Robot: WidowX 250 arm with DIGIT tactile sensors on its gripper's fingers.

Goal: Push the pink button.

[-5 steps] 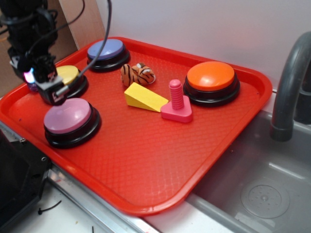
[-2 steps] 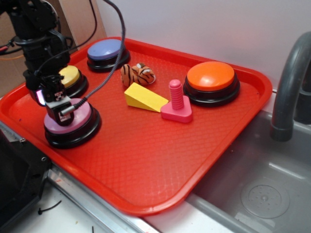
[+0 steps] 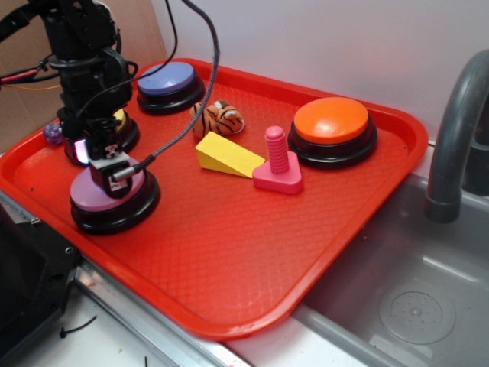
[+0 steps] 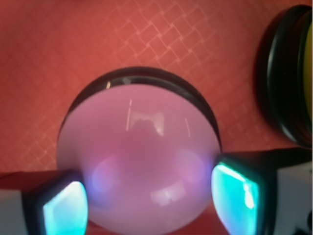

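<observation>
Wrist view, your black gripper [image 4: 146, 196] with fingers spread apart, straddling the pale pink domed push button [image 4: 139, 156] on the red plastic tray [image 4: 58, 58], yellow button [image 4: 303, 73] nearby.

End effector [image 3: 107, 170] covers part of pink button [image 3: 95, 195] and most of yellow button [image 3: 121, 121]; contact indeterminate

The pink button [image 4: 137, 156] fills the middle of the frame on the red tray [image 4: 58, 54]. The tool's glowing fingertips [image 4: 63, 208] flank its dome (jaws spread apart).
</observation>
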